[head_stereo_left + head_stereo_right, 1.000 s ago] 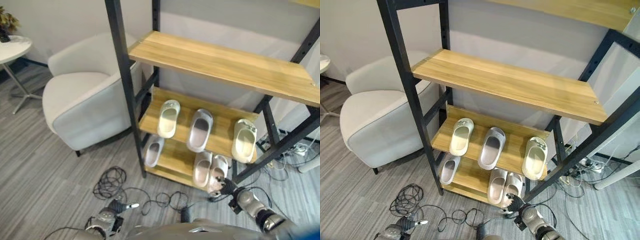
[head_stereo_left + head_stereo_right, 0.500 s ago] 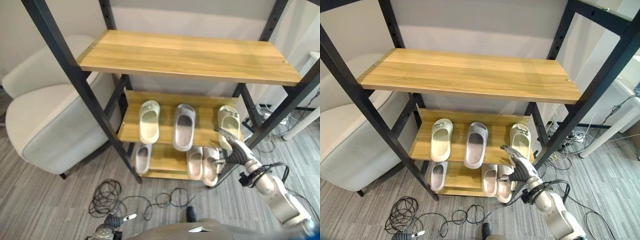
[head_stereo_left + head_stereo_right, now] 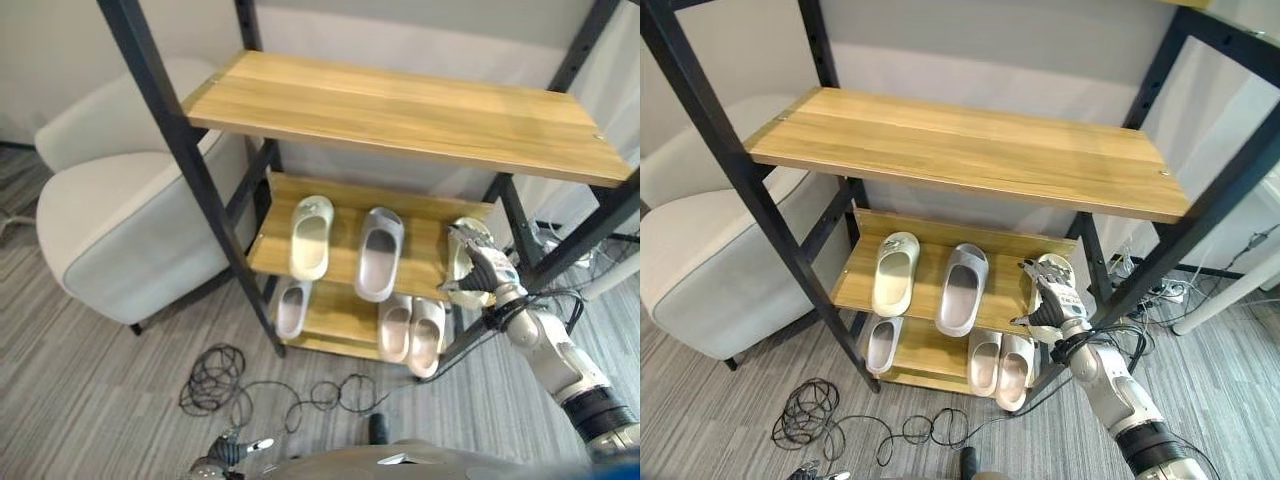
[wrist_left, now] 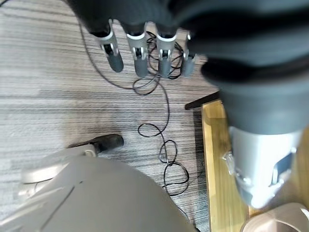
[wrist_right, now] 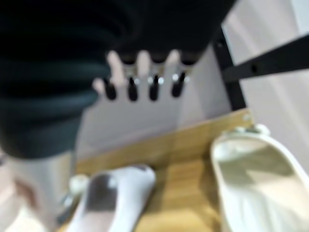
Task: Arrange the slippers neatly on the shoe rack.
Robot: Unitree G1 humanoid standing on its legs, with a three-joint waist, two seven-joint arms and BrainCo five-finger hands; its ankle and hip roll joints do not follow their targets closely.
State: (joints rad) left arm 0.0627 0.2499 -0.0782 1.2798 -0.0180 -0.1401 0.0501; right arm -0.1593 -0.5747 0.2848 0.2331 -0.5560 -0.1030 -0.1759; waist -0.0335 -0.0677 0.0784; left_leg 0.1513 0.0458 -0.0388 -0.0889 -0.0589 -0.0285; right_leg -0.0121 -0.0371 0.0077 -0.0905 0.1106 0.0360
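Note:
The middle shelf [image 3: 425, 255] of the shoe rack carries a cream slipper [image 3: 310, 236] on the left, a grey slipper [image 3: 378, 252] in the centre and a second cream slipper [image 3: 1051, 272] at the right end. My right hand [image 3: 482, 272] is open, its fingers straight, right at that right-end slipper [image 5: 258, 181] and covering part of it; I cannot tell whether it touches. On the lower shelf lie a grey slipper [image 3: 292, 308] at the left and a pale pair [image 3: 395, 326] [image 3: 428, 335] side by side at the right. My left hand [image 4: 137, 53] hangs open over the floor.
A white armchair [image 3: 130, 230] stands close to the rack's left side. Black cables [image 3: 215, 375] loop on the grey floor in front. The wide top shelf [image 3: 400, 110] overhangs the slippers, and black uprights [image 3: 190, 170] frame the rack.
My right hand has risen from the pale pair on the lower shelf to the right-end cream slipper on the middle shelf. The camera has shifted. The slippers lie as before.

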